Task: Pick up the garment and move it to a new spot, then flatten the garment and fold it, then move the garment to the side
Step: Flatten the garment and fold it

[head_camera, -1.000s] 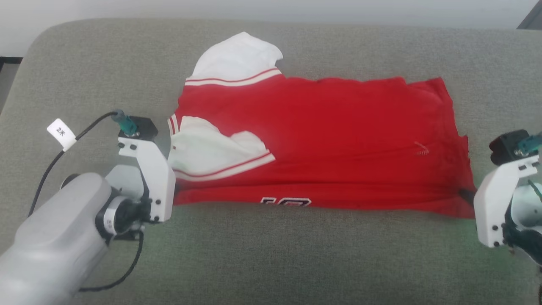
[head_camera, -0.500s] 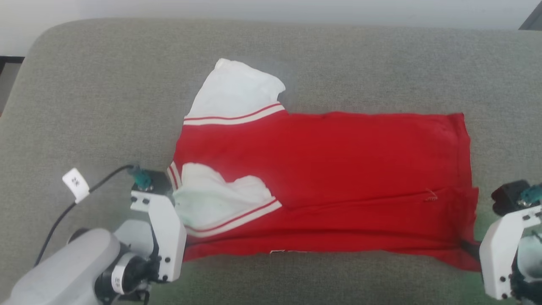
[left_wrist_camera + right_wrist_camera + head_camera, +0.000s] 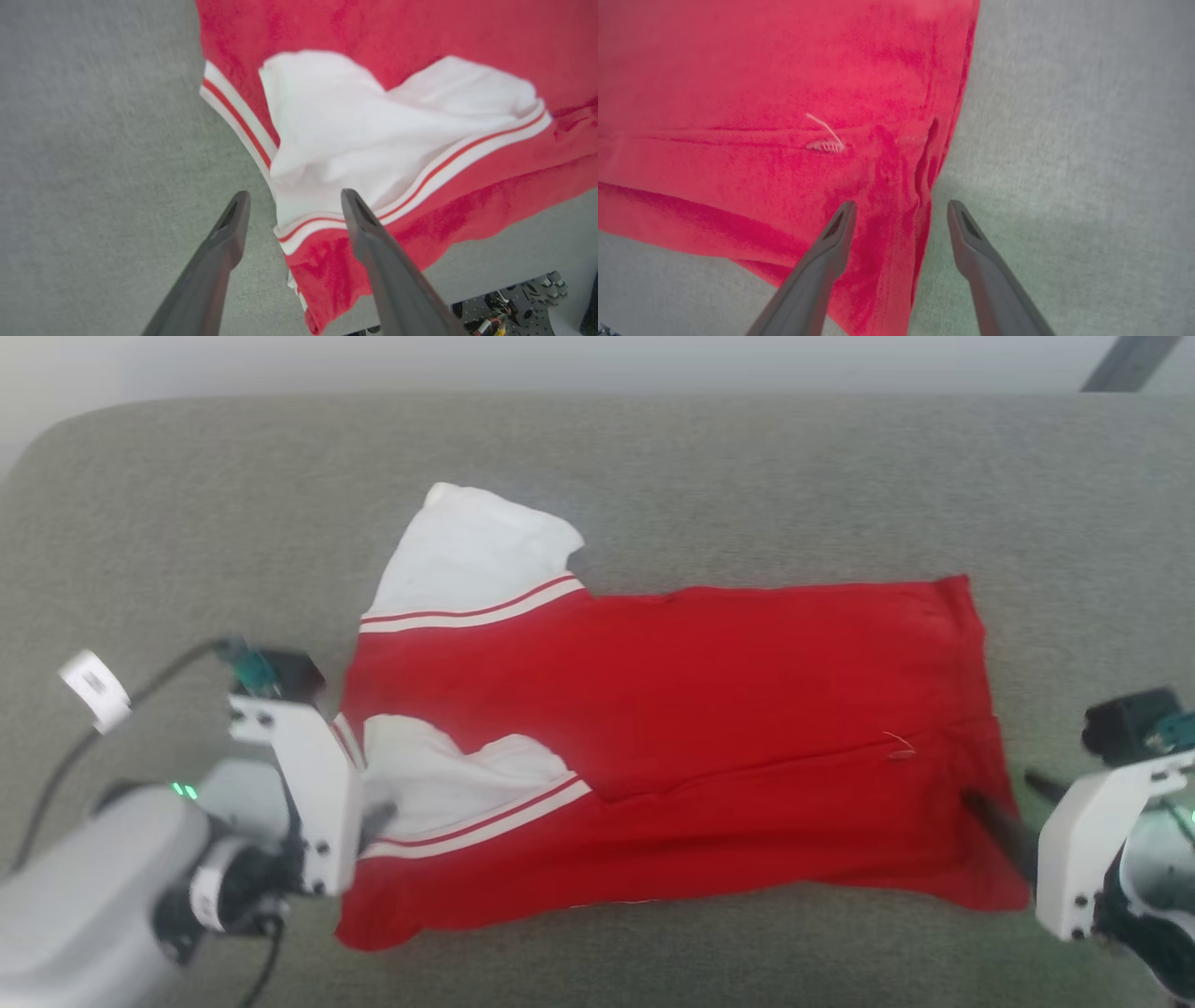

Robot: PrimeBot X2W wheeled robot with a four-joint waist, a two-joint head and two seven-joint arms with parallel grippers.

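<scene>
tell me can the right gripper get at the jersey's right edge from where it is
Probably yes. The right gripper is open, one finger over the jersey, the other over the grey cushion, with the edge between them and nothing in the way.

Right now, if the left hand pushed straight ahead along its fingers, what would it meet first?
Most likely the red jersey: its white panel and striped trim lie just ahead of the open left hand, on the grey cushion. Depth is unclear.
</scene>
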